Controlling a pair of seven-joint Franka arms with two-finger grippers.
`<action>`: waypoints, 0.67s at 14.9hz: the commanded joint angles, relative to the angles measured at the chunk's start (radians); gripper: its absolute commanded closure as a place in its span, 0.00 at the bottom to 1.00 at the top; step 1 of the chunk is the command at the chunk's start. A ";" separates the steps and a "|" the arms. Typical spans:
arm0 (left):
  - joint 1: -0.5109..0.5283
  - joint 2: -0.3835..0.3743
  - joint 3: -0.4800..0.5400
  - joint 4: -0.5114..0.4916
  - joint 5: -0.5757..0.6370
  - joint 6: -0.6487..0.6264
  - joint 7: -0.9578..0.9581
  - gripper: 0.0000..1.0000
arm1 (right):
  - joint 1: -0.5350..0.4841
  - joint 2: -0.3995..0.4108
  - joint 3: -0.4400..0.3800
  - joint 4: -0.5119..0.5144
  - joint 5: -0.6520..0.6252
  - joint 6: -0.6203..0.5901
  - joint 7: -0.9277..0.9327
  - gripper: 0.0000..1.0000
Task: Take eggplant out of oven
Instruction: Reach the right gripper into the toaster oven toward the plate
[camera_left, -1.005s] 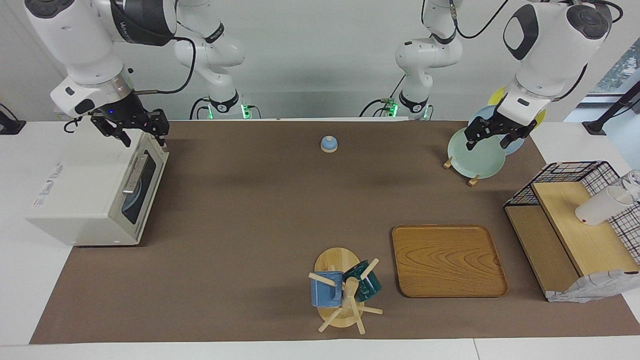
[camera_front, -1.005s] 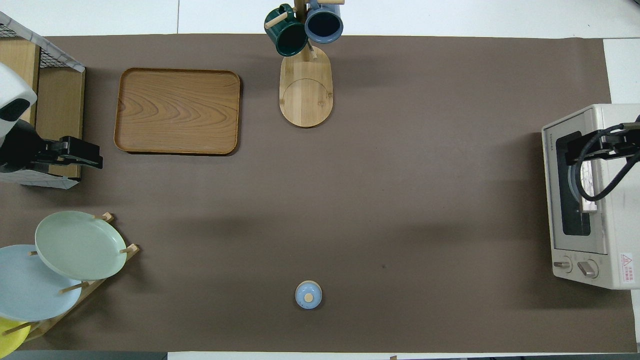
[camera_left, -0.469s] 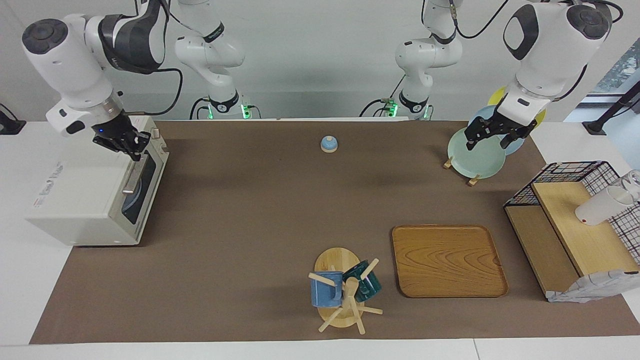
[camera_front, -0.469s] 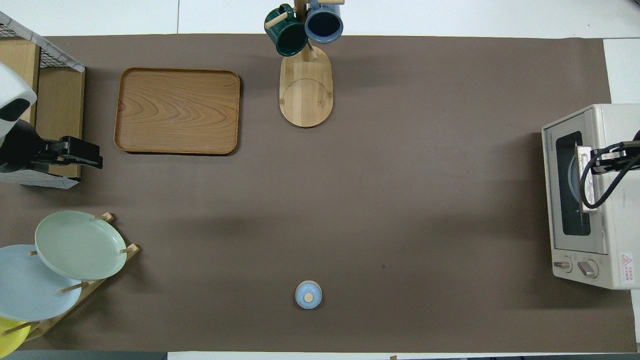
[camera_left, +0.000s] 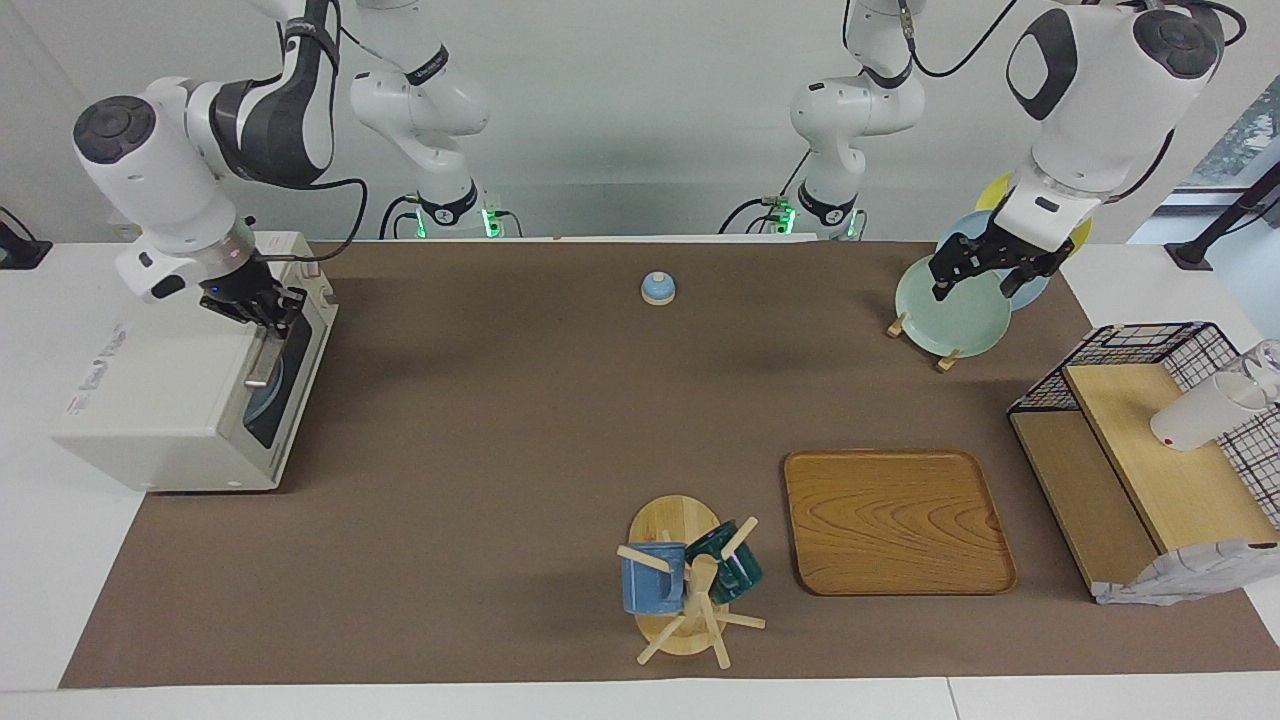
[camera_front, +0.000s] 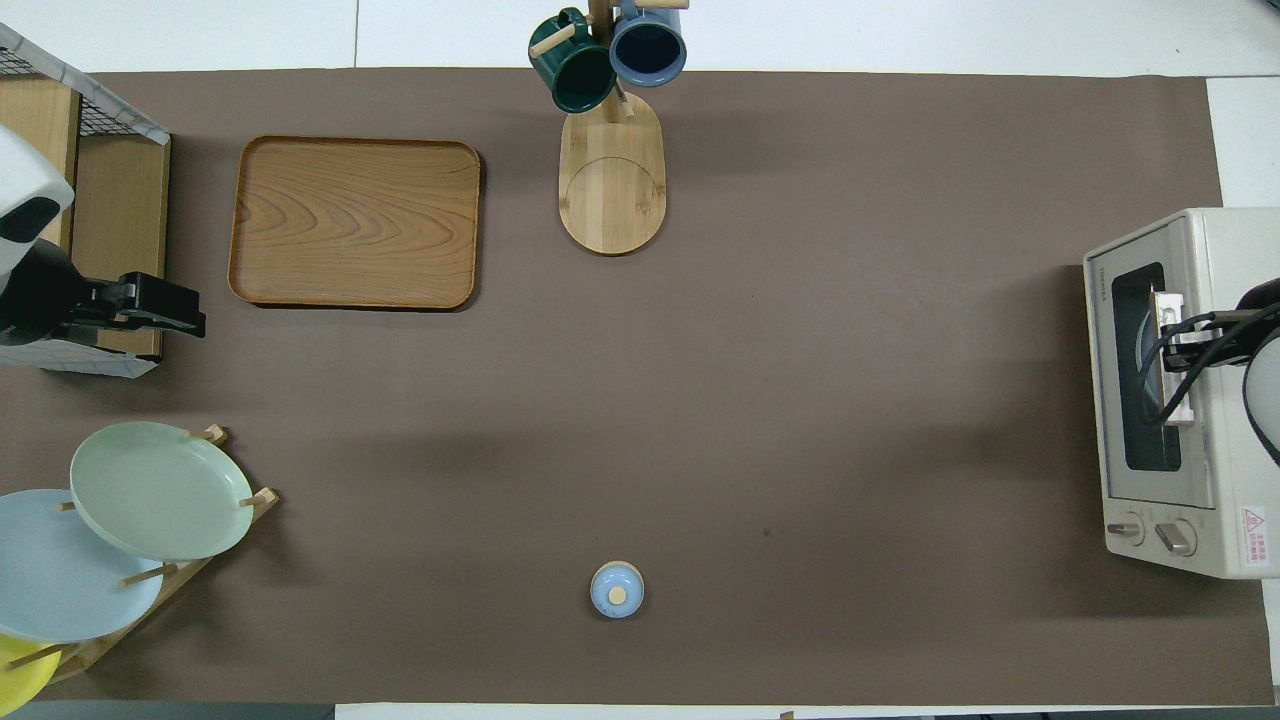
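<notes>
Oven (camera_left: 190, 390) in off-white, boxy, stands at the right arm's end of the worktop (camera_left: 480, 450), on the edge of the brown mat; it has a dark glass door (camera_front: 1140, 370), shut, with a metal bar handle (camera_left: 264, 352) across its top and two knobs (camera_front: 1150, 535) at the end of its front nearer the robots. Through the glass a pale blue round shape shows dimly; the eggplant cannot be made out in either view, so its place cannot be told from here.

The right gripper (camera_left: 270, 312) is at the handle, at the middle of the bar, its fingers clenched on it. In the overhead view the arm's cable and wrist cover part of the handle and the oven's top, and the oven's outer side is cut off by the picture's edge.

The left gripper (camera_left: 975, 270) hangs in the air by the edge of the wire shelf, just beyond the green plate (camera_left: 950, 305), fingers spread and holding nothing; that arm waits.

Farther from the robots lie a wooden tray (camera_left: 895, 520) and a mug stand (camera_left: 685, 585) with a blue and a green mug. A small blue lid (camera_left: 657, 288) sits near the robots. The wire shelf (camera_left: 1140, 450) at the left arm's end is partly cut off, as is the white cup (camera_left: 1200, 410) on it.
</notes>
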 joint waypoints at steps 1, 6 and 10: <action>0.015 -0.020 -0.010 -0.015 0.016 -0.001 0.007 0.00 | -0.029 -0.031 0.012 -0.068 -0.021 0.060 -0.009 1.00; 0.017 -0.020 -0.010 -0.015 0.016 -0.001 0.007 0.00 | 0.003 -0.025 0.016 -0.147 -0.004 0.157 -0.011 1.00; 0.015 -0.020 -0.010 -0.015 0.016 -0.001 0.007 0.00 | 0.094 0.025 0.016 -0.186 -0.002 0.278 0.058 1.00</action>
